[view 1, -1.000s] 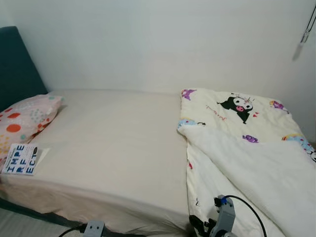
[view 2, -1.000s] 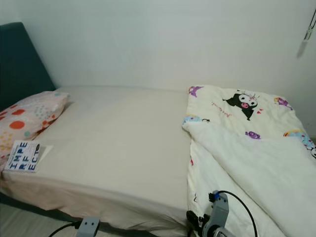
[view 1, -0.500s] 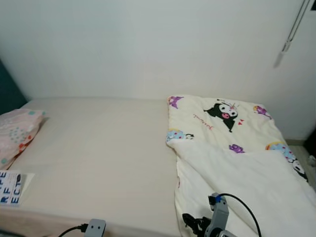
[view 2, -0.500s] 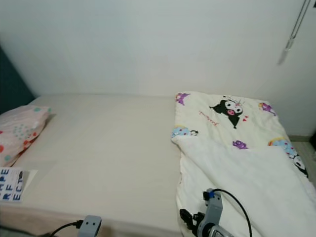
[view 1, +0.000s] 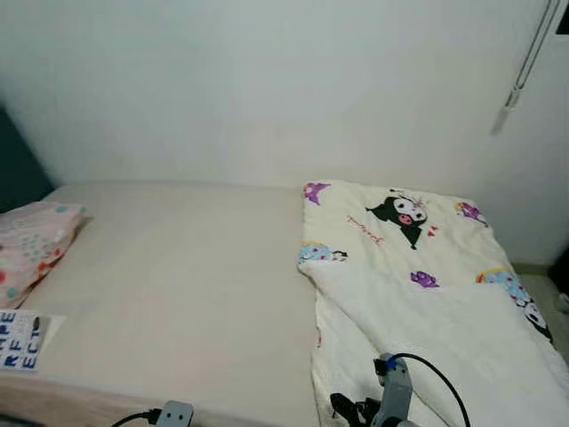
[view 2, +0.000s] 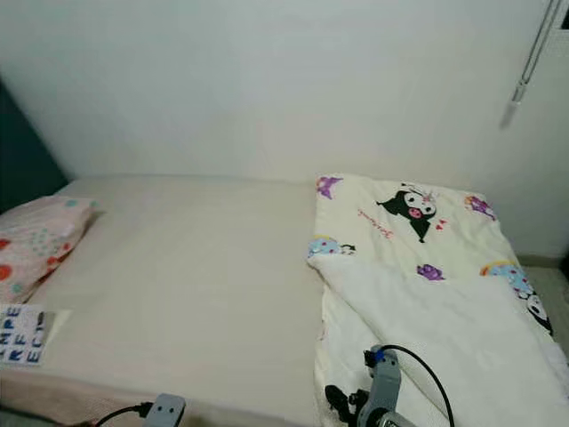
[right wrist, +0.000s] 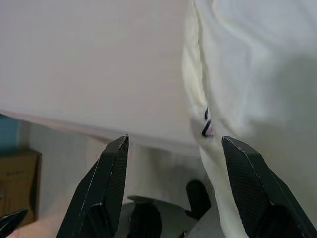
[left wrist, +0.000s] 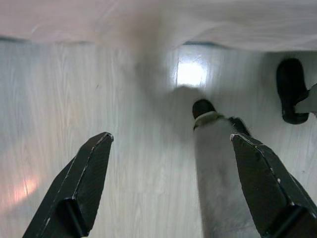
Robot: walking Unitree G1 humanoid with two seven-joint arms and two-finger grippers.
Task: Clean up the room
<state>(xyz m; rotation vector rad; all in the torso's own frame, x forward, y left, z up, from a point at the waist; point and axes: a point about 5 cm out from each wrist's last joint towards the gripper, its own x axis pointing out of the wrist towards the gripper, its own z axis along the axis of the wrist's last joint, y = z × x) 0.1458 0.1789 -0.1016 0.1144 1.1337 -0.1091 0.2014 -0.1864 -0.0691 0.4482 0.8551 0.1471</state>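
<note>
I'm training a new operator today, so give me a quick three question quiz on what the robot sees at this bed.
1. True or false: the cartoon-print blanket covers the whole mattress.
2. What lies at the mattress edge, near the spotted pillow? A) a book B) a phone C) a cup
3. Which gripper hangs over the bed's edge beside the blanket, and how do its fingers stand?

Key
1. False: the blanket lies on the robot's right part of the bed, partly folded back.
2. A, the book with big blue letters.
3. The right gripper, fingers open. The left gripper is open too, over the wooden floor.
</note>
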